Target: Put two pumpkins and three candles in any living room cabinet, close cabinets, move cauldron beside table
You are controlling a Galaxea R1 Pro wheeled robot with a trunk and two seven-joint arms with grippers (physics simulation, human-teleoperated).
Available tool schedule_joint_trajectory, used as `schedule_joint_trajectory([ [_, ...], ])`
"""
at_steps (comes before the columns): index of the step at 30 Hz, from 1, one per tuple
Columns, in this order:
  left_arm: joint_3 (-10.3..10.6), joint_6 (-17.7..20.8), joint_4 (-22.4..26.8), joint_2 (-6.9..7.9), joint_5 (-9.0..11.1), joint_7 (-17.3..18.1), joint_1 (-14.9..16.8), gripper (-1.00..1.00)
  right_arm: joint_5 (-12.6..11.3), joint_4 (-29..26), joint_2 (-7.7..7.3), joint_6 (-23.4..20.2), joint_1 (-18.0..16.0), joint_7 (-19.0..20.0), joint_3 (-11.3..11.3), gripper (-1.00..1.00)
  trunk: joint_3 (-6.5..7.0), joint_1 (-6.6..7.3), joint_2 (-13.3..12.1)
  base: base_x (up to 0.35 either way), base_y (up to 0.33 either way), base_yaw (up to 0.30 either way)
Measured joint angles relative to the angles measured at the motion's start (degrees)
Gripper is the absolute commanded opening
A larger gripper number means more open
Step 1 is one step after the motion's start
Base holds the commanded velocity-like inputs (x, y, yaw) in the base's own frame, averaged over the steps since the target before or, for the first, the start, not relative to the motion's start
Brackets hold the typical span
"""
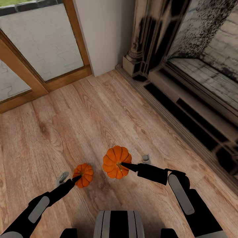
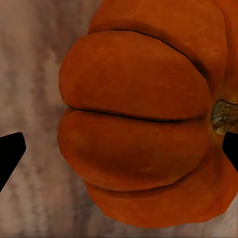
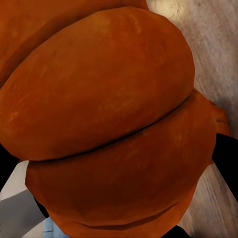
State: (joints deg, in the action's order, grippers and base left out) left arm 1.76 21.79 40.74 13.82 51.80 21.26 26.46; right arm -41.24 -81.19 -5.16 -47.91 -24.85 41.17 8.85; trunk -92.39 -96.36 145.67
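Two orange ribbed pumpkins are low in the head view. The smaller pumpkin (image 1: 84, 175) (image 2: 134, 129) is at the tip of my left gripper (image 1: 78, 178). The jaws are open around it: one finger is beside the stem, and floor shows between the other finger (image 2: 11, 154) and the pumpkin. The larger pumpkin (image 1: 116, 161) (image 3: 109, 124) fills the space between the fingers of my right gripper (image 1: 125, 166), which is shut on it. A grey part of my wrist shows by the left arm. Another such part shows behind the right gripper. The cabinet, cauldron and table are out of view.
An ornate dark fireplace surround (image 1: 155, 39) and its raised hearth edge (image 1: 185, 115) run along the right. A glass door in a wooden frame (image 1: 43, 46) stands at the far left, with a white wall (image 1: 102, 33) between them. A wooden floor (image 1: 82, 115) stretches ahead.
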Motion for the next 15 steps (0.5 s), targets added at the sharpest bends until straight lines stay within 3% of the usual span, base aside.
schedule_joint_trajectory([
  [15, 0.0, -0.12, -0.04, -0.05, -0.15, 0.21, 0.0, 1.0, -0.01, 0.0, -0.02, -0.08, 0.0, 0.02, 0.0, -1.0, 0.0, 0.0, 0.0, 0.0, 0.0, 0.0],
])
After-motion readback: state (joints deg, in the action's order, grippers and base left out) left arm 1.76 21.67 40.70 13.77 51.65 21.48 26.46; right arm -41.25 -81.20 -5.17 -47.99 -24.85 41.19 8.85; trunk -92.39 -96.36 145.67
